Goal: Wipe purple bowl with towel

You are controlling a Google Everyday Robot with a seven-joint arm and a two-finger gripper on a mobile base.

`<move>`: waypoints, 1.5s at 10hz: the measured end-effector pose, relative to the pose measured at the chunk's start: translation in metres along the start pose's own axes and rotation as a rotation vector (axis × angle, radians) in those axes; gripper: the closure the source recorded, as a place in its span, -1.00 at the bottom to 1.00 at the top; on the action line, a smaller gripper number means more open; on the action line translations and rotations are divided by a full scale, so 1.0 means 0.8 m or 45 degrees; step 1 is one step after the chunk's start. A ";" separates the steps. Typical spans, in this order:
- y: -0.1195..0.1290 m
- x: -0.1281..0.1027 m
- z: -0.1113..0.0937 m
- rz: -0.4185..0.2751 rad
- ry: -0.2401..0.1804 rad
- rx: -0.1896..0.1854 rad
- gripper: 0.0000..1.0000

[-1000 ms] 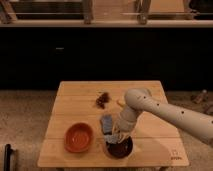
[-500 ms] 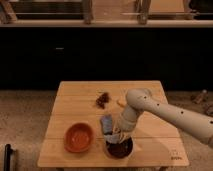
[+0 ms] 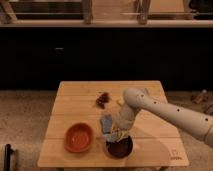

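The purple bowl (image 3: 120, 147) sits near the front edge of the wooden table (image 3: 75, 97), right of centre. A grey-blue towel (image 3: 107, 123) hangs at the bowl's far left rim, under the end of my arm. My gripper (image 3: 116, 132) reaches down from the right, just over the bowl's far rim, and touches the towel. The white arm (image 3: 165, 112) comes in from the right edge.
An orange bowl (image 3: 79, 137) sits left of the purple bowl. A small dark brown object (image 3: 103, 99) lies toward the table's far side. A dark counter wall stands behind the table. A black object (image 3: 6, 155) stands at the lower left floor.
The gripper and towel have shifted slightly over the purple bowl's far rim; the bowls have not moved.
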 end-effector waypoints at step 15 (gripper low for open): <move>0.078 0.013 -0.002 0.089 0.020 0.009 1.00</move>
